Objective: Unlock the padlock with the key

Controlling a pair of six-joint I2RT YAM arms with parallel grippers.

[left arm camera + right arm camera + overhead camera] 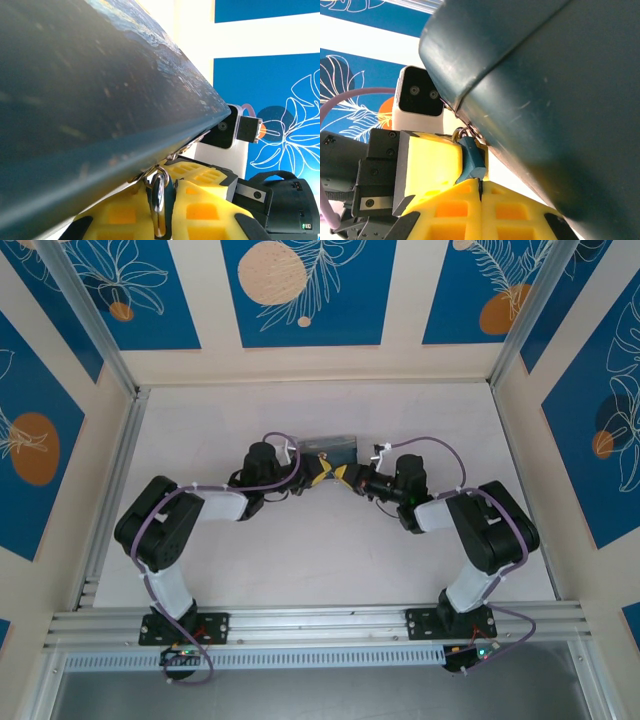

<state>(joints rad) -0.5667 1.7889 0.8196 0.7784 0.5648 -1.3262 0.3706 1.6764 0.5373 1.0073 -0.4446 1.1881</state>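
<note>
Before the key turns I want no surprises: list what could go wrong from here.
1. The key, apparently pinched between the right fingers, could slip or twist.
2. The small teal-blue padlock is held in the left fingers at the dark blue box's edge; the right fingers beside it may nudge it off line.

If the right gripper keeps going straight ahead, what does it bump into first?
The padlock, sitting right at the right gripper's fingertips. Behind it looks like the dark box, though depth is hard to judge.

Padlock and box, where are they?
padlock (470, 161): right wrist view, on its blue body.
box (545, 90): right wrist view, on its dark side wall.
</note>
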